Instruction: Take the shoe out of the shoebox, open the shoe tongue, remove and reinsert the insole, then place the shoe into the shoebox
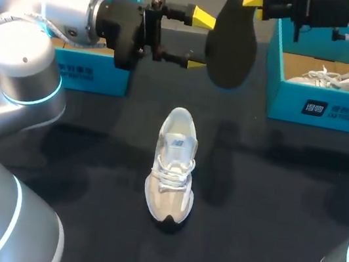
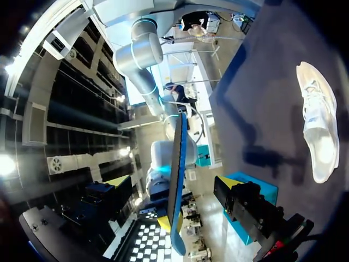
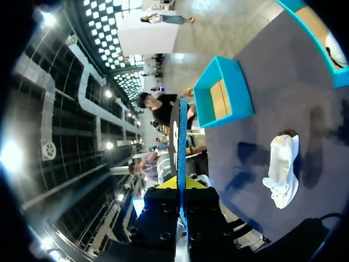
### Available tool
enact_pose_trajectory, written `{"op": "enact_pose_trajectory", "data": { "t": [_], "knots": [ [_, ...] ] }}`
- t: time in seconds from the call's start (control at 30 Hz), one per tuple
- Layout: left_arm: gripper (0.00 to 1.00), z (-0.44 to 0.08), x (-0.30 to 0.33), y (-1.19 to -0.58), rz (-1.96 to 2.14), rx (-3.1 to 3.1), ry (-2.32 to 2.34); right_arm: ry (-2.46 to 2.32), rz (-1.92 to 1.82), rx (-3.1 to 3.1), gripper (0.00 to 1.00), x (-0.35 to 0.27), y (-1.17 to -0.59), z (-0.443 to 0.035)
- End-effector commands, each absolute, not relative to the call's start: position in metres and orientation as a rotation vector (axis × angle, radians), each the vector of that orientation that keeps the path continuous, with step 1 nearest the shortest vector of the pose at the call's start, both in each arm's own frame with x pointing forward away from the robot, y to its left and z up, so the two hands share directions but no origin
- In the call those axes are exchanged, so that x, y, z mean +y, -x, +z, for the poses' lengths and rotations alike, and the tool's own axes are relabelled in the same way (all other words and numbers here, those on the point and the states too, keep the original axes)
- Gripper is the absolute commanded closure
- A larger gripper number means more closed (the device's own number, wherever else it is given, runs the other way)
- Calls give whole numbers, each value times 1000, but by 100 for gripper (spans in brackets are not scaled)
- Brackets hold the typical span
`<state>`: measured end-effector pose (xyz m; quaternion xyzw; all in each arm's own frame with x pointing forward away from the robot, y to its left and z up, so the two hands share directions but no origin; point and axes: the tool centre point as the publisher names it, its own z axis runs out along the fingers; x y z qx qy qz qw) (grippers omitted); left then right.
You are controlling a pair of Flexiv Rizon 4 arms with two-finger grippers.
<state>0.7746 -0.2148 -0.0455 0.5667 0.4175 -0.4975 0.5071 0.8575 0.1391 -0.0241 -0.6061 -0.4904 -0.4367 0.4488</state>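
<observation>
Head view: R gripper [image 1: 256, 3] comes in from the far right corner and pinches the top end of the black insole [image 1: 232, 40], which hangs in the air over the far part of the table [image 1: 87, 177]. L gripper [image 1: 200, 42] is level with it, fingers spread, yellow tips right at the insole's edge; can't tell if they touch. Shoe [image 1: 172, 164] stands upright mid-table w/ nothing holding it. L box [image 1: 90, 74] sits behind the L arm. R box [image 1: 311, 106], far right, holds a 2nd shoe [image 1: 329, 77].

L wrist view: insole [image 2: 177, 180] is edge-on between the spread fingers. Shoe [image 2: 316, 125] is on the table, well apart.

R wrist view: yellow tips clamp the insole [image 3: 182, 136] from both sides. Shoe [image 3: 282, 169] lies off to one side, w/ an open box [image 3: 223, 93] beyond it.
</observation>
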Motion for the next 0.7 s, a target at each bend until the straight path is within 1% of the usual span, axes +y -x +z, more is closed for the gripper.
{"op": "enact_pose_trajectory", "data": {
  "t": [0.03,0.07,0.13,0.17,0.23,0.27,0.3,0.37,0.47,0.5,0.53,0.6,0.63,0.7],
  "knots": [
    [5,-48,-220,-778,-1207,997,-1359,1510,-1079,-1195,100,156,-863,-30],
    [11,-48,-221,-779,-1209,996,-1354,1510,-1079,-1193,100,158,-863,-31],
    [15,-47,-220,-780,-1207,993,-1347,1511,-1074,-1184,100,162,-862,-34],
    [21,-47,-220,-781,-1208,991,-1345,1510,-1074,-1183,100,163,-862,-35],
    [23,-46,-220,-782,-1206,990,-1344,1507,-1071,-1177,100,165,-860,-37],
    [40,-46,-220,-782,-1205,989,-1345,1508,-1069,-1177,100,165,-860,-38],
    [53,-46,-220,-782,-1204,989,-1346,1509,-1069,-1176,100,166,-859,-38],
    [56,-47,-219,-783,-1204,991,-1348,1510,-1068,-1174,100,166,-859,-39],
    [68,-49,-219,-785,-1205,997,-1352,1513,-1070,-1174,100,166,-859,-39],
    [76,-50,-219,-785,-1206,998,-1352,1514,-1072,-1174,100,166,-860,-38],
    [79,-51,-220,-786,-1208,1000,-1353,1515,-1073,-1174,100,166,-860,-38],
    [91,-53,-221,-787,-1208,1002,-1354,1515,-1076,-1170,100,166,-860,-38],
    [100,-54,-222,-787,-1208,1003,-1354,1516,-1076,-1168,100,166,-860,-38],
    [100,-55,-223,-788,-1210,1006,-1354,1516,-1080,-1164,100,167,-860,-38]
  ]
}}
